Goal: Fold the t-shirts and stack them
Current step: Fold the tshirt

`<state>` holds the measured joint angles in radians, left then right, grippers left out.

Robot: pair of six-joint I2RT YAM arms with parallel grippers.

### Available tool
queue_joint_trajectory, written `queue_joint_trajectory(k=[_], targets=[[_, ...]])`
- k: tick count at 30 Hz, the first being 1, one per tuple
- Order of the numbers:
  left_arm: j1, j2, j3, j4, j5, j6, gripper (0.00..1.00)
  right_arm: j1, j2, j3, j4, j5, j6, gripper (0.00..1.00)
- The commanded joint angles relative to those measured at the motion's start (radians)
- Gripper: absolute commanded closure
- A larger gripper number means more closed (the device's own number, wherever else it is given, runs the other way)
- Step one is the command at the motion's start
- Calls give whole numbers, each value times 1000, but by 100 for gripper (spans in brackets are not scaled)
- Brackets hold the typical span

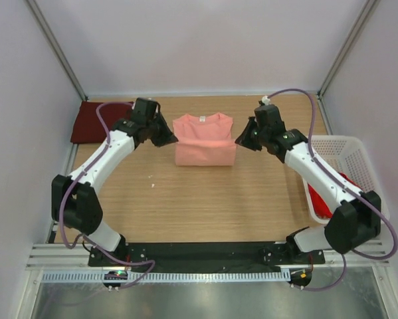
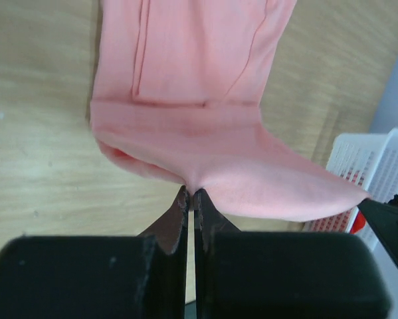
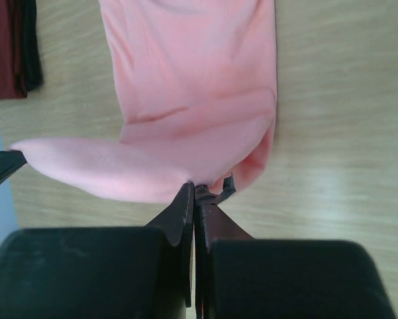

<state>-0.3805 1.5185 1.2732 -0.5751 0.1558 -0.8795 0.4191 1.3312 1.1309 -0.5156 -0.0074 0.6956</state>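
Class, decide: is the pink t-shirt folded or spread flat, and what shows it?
Partly folded: the pink t-shirt is doubled over itself; left gripper and right gripper pinch its lifted edge.

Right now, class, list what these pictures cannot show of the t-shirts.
Bright red t-shirt: top view, mostly hidden by the right arm and the white basket.
Dark maroon t-shirt: top view, part under the left arm; right wrist view, cut by the frame.
Salmon-pink t-shirt: lower layers hidden by its own fold.
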Motion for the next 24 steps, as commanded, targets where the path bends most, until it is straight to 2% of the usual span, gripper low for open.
queue_joint_trajectory(k=[1,5,8,14,20,21,23,24], targets=[[47,113,190,-84,-44,36,100,-29,126,157,-1,49,-80,99],[90,262,320,-80,-21,42,100,-74,276,332,26,-17,-111,99],[121,345,400,-16,-2,47,100,-105,410,461,37,-68,-137,99],[160,549,603,165,157,77,100,-149,654,677,87,-152,-165,99],[186,787,786,332,180,50,99,-181,883,886,117,-160,-171,99],[190,831,817,351,223,44,96,-187,911,914,117,-155,-177,98],[196,945,958,353,241,53,75,-201,963,981,117,-129,-176,94],[203,977,1009,344,246,53,71,-207,1008,997,118,-123,-170,92]])
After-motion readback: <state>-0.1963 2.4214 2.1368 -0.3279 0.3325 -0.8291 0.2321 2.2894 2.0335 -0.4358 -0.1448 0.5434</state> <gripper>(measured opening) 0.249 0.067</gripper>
